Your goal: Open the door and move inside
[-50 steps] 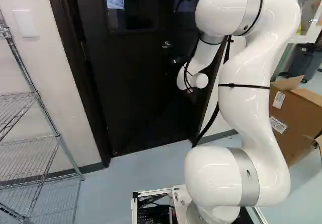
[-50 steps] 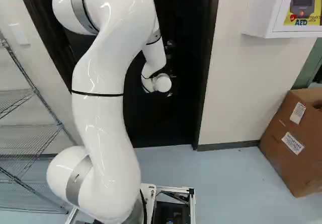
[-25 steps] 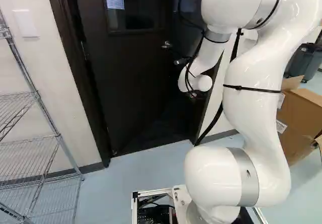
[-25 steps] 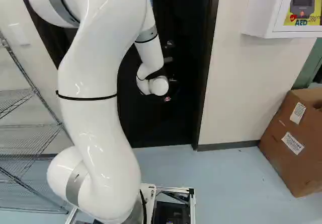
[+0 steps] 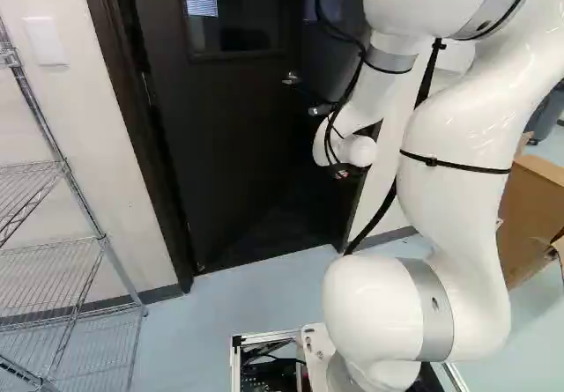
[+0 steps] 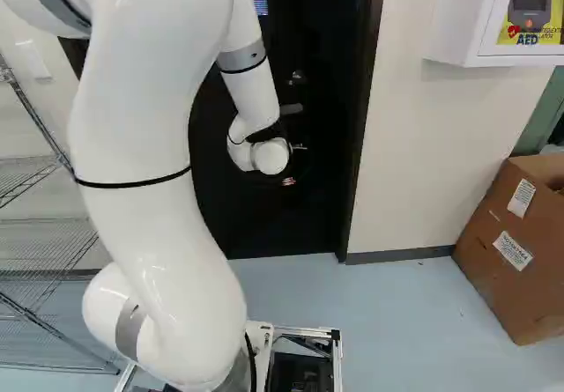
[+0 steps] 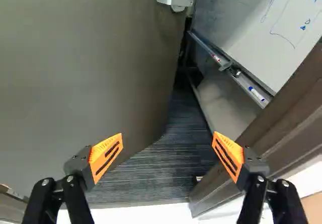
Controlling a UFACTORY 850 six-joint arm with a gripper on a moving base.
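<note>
The arm [image 5: 454, 189] arches up from the base joint [image 5: 388, 313]; its wrist hangs low near the door [image 5: 229, 145]. End effector [image 5: 351, 171]: fingers spread wide, gripping nothing. Door: ajar, lever handle [image 7: 174, 0] ahead of the fingers. Door frame [image 7: 282, 121] flanks one finger; a whiteboard [image 7: 266, 22] stands beyond the gap.

Wire rack [image 5: 103, 240] at the left of the left base view, cardboard box [image 5: 533, 207] over at the right. Wrist view's got a scribbled-on whiteboard [image 7: 251, 27] too, markers [image 7: 255, 94] sitting in its tray [image 7: 241, 80].
</note>
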